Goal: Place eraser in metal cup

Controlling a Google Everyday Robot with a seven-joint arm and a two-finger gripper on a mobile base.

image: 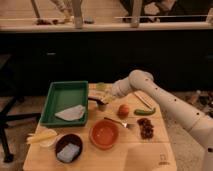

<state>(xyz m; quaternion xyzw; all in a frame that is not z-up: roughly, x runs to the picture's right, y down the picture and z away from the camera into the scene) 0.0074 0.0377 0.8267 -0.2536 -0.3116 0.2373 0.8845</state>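
Camera view of a wooden bench (135, 152): a white robot arm reaches in from the right, its gripper (105, 94) at frame centre just above the small dark metal cup (102, 106), and the jaws are narrow, but the eraser cannot be made out there. Left of the cup, a green tray (59, 95) holds a grey folded cloth (71, 113). Toward the bottom, an orange bowl (104, 135) sits centre, a dark bowl (68, 147) holds a blue sponge (68, 151) at lower left, and a pale yellow-green cup (100, 87) stands behind the gripper.
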